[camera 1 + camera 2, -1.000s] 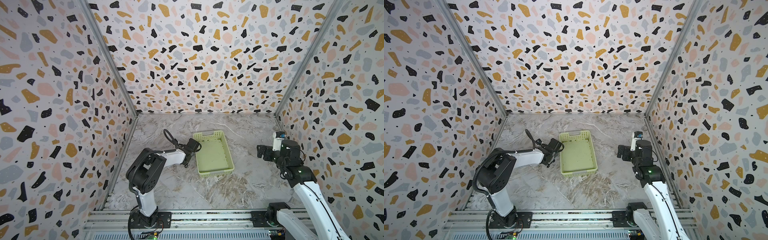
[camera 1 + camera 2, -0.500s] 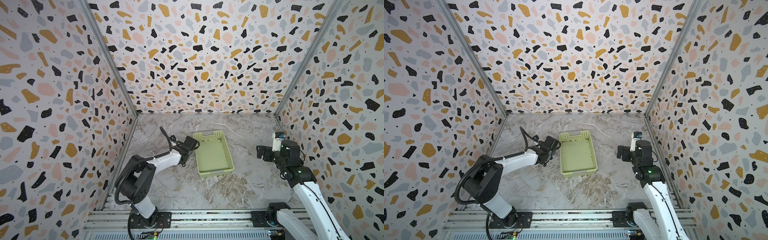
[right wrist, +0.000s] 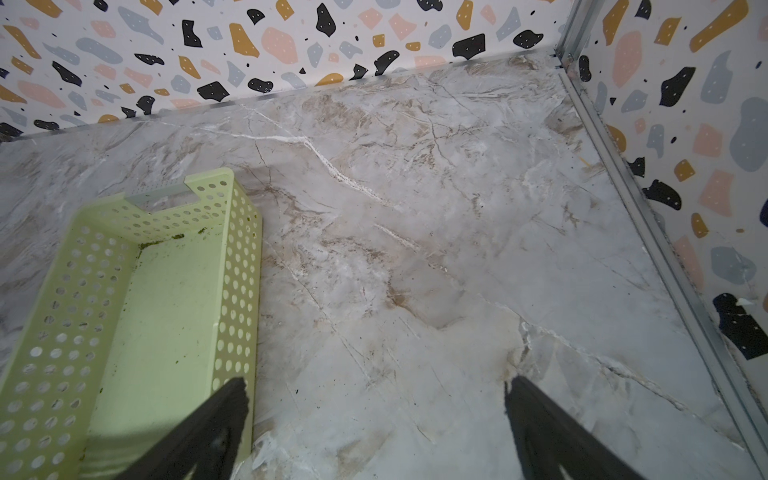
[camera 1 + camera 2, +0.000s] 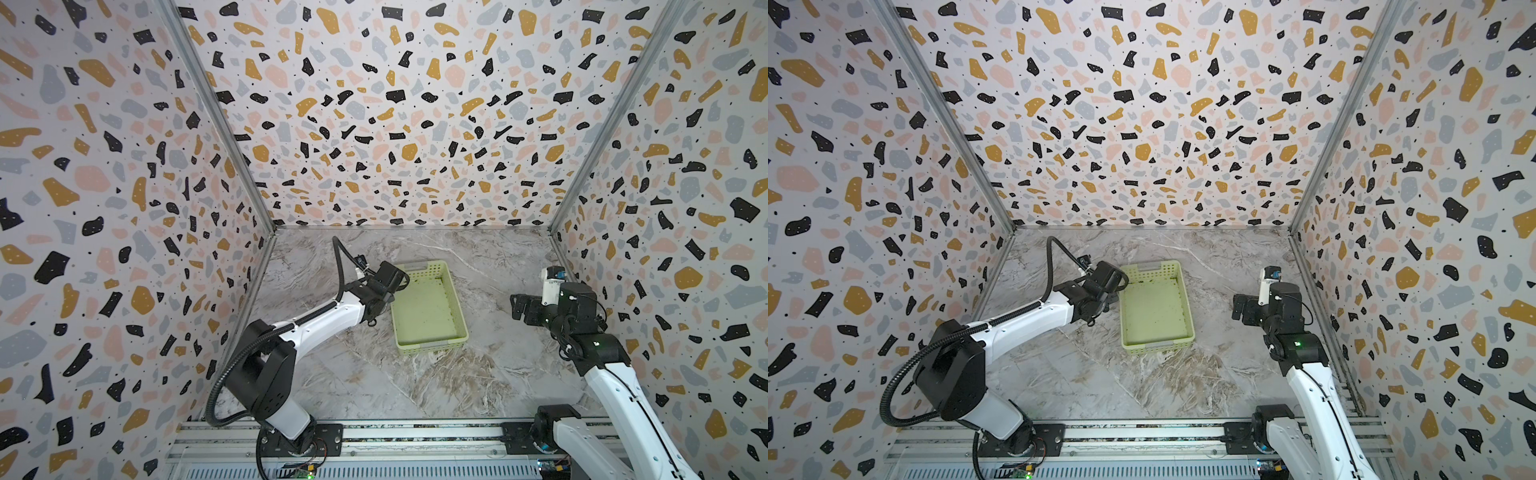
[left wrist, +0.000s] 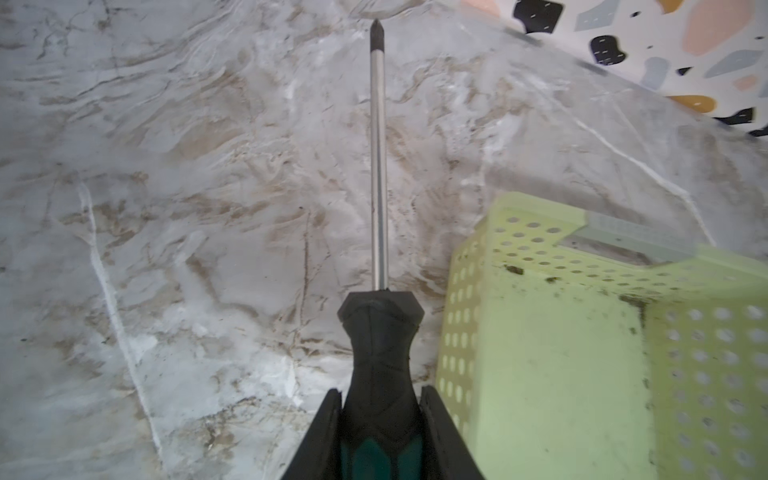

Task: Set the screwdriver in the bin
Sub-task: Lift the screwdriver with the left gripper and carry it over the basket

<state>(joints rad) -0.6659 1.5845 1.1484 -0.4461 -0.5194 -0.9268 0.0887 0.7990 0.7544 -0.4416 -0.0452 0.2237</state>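
Note:
My left gripper [image 5: 380, 401] is shut on the screwdriver [image 5: 380, 349], pinching its black and teal handle. Its thin metal shaft points out over the marble floor toward the back wall. The pale yellow-green bin [image 5: 457, 332] lies just beside the screwdriver, which is outside its perforated wall. In both top views the left wrist [image 4: 384, 282] [image 4: 1100, 282] hangs at the far left corner of the bin [image 4: 432, 347] [image 4: 1156, 345] and hides the screwdriver. My right gripper [image 3: 376, 395] [image 4: 519, 307] [image 4: 1239, 307] stands open with nothing in it, to the right of the bin [image 3: 239, 282].
Speckled walls close the marble floor on the left, back and right, with a metal post [image 3: 648, 208] along the right wall's foot. The arm bases sit on a rail [image 4: 415, 436] along the front edge.
The left arm has lifted its gripper higher, its elbow swinging back toward the front left, while its wrist stays by the bin's far left corner. The right arm has not moved.

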